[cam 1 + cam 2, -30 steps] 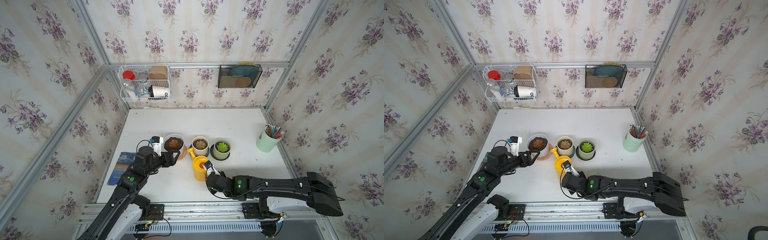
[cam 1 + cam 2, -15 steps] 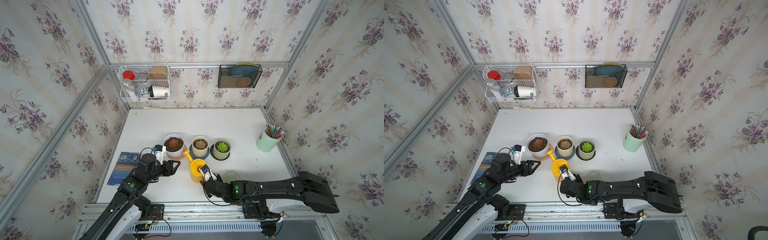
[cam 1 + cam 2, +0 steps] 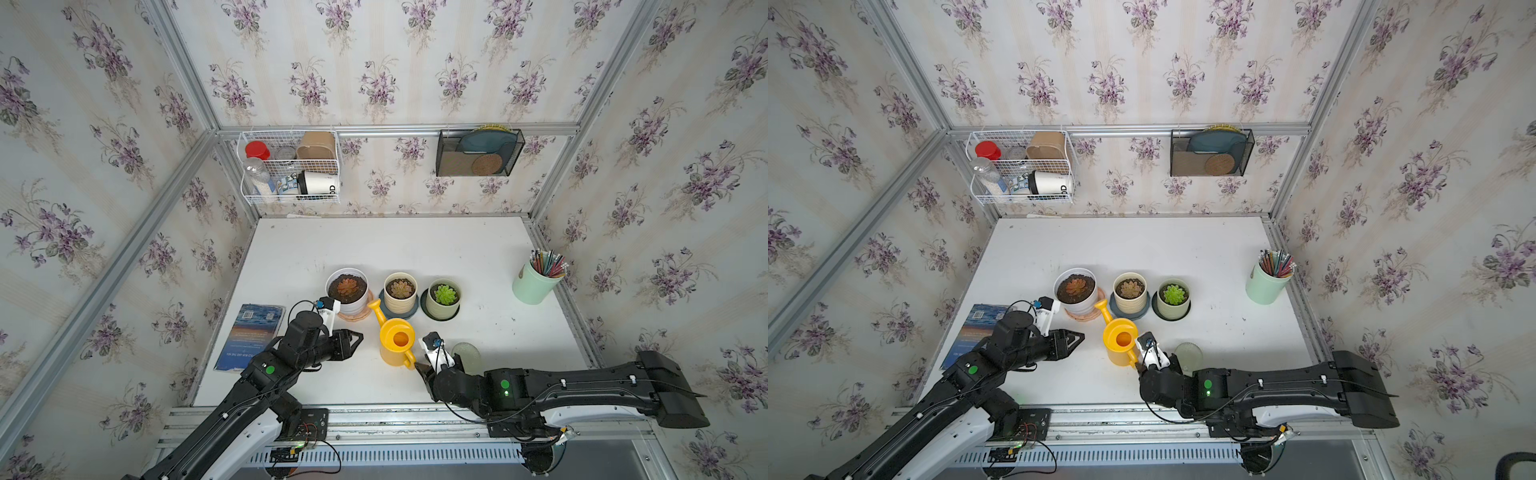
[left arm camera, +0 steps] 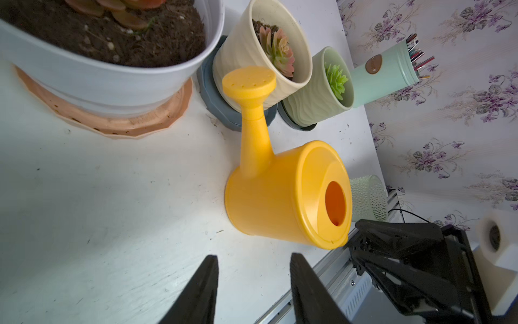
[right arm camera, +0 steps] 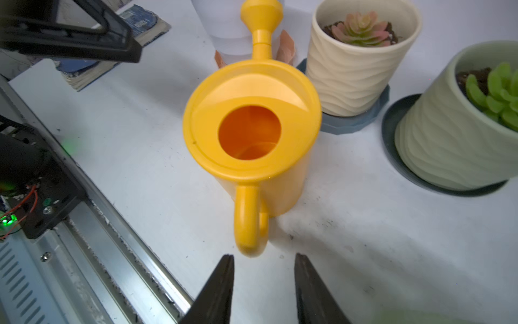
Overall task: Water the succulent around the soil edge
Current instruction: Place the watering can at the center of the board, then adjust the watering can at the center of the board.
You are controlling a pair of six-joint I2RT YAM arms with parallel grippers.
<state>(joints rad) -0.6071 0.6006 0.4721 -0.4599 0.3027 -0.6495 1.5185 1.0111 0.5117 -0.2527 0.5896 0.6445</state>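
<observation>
Okay, scanning left to right: a book (image 3: 251, 336) lies along the table's left edge. My left gripper (image 4: 253, 256) hovers over bare tabletop next to it, jaws narrowly apart with nothing between them. Open white table separates it from the yellow watering can (image 3: 398, 343). That stands upright near the front rail, spout pointing between the white pot (image 3: 349, 305) and cream pot (image 3: 400, 302).

My right gripper (image 5: 265, 256) sits just behind the can's loop handle, jaws narrowly parted, not touching it. A dimpled glass (image 3: 467, 353) stands close beside. The green pot (image 3: 442, 309) ends the row and a pencil cup (image 3: 532, 286) hugs the right edge. Lots of room behind the pots.

Each holds a rosette in dark soil: reddish succulent (image 3: 347, 286), pinkish succulent (image 3: 400, 288), green succulent (image 3: 445, 294).
</observation>
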